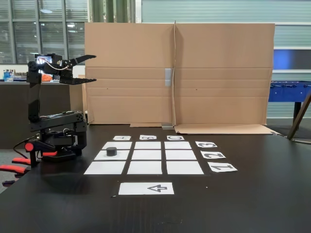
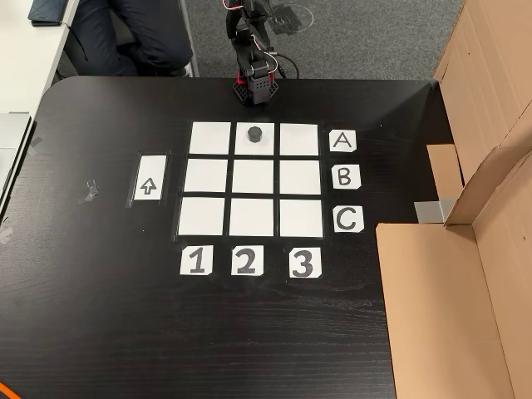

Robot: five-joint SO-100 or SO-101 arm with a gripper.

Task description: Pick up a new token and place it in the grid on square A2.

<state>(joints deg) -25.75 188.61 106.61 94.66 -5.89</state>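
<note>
the fingers [image 1: 86,69] stand apart with nothing between them, pointing toward three o'clock in the fixed view, high above the surface [image 1: 252,204]. behind them the arm [image 1: 36,97] is folded upright over its base [image 1: 58,138], wrist level, at the nine o'clock edge of the grid [image 1: 146,156]. the token [image 1: 112,151] sits on square a2 [image 2: 254,139]; in the other view it is in the top row's middle square, at twelve o'clock of the grid, just below the base. cardboard [image 1: 218,73] stands behind.
</note>
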